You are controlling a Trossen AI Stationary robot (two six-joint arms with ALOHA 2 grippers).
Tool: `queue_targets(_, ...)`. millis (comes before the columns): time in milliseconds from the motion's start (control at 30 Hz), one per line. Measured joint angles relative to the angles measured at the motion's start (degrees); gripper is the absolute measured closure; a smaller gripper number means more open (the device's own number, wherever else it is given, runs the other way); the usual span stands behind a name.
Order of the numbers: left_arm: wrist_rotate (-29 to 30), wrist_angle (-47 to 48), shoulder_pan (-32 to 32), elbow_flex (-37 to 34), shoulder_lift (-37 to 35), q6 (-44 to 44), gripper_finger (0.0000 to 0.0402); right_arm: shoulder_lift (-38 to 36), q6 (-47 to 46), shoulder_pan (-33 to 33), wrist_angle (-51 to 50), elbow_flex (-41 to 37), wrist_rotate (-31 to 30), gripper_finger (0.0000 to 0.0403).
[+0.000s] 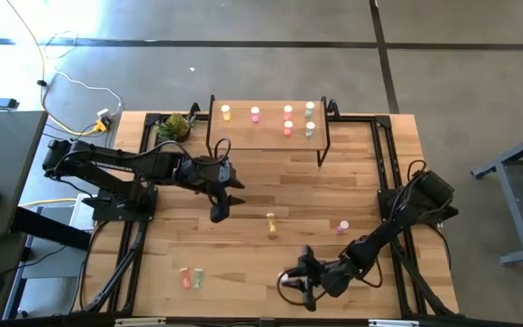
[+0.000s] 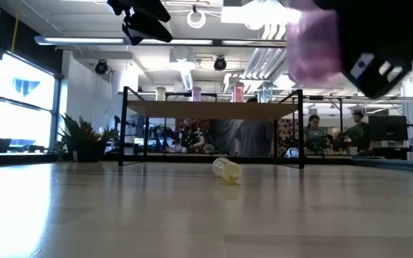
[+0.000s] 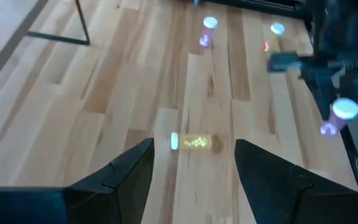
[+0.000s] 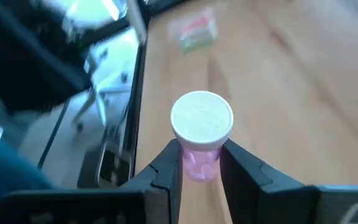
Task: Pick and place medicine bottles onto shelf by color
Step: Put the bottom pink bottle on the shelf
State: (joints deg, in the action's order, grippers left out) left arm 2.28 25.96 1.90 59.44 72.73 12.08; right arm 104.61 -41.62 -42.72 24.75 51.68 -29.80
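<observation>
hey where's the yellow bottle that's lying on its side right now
In the high view the yellow bottle lies mid-table, in front of the shelf, just right of the open left hand, with a pink bottle farther right.

Counter (image 1: 243, 245): pale slatted wood, smooth, satin. Shelf (image 1: 266, 127): wood top, black metal legs. Pink bottle (image 4: 199, 163): translucent plastic, matt cap.

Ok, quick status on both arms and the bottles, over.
Right gripper shut on pink bottle, near front edge. Left gripper open above fallen yellow bottle. Shelf approach looks unobstructed.
</observation>
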Motion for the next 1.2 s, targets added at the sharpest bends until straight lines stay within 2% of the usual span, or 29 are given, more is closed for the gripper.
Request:
queue_targets(133, -2.1, 0.0, -0.7, 0.0, 0.0, -1.8, 0.0186, -2.5, -1.8, 0.6, 0.2, 0.0, -5.9, 0.0324)
queue_targets(333, -7.7, 0.0, -1.3, 0.0, 0.0, -3.4, 0.0186, -6.2, -2.0, 3.3, 0.3, 0.0, -9.4, 0.0325)
queue_targets(500, -10.4, 0.0, -1.1, 0.0, 0.0, -6.8, 0.0186, -8.6, -1.9, 6.7, 0.3, 0.0, -9.7, 0.0325)
queue_targets(667, -10.7, 0.0, -0.8, 0.0, 0.0, -7.4, 0.0186, -10.6, -1.9, 10.4, 0.2, 0.2, -9.6, 0.0325)
queue_targets(867, -10.7, -0.1, -0.7, 0.0, 0.0, -9.1, 0.0186, -12.3, 5.8, 14.9, -1.2, 4.1, -6.7, 0.0325)
queue_targets(1033, -10.7, -0.8, -0.4, 0.0, 0.0, -8.8, 0.0186, -14.0, 7.1, 18.8, -9.2, 8.8, -4.1, 0.0325)
queue_targets(1200, -10.7, -4.7, 0.0, 0.0, 0.0, -6.8, 0.0186, -14.1, 7.1, 22.9, -19.7, 15.3, 1.2, 0.0325)
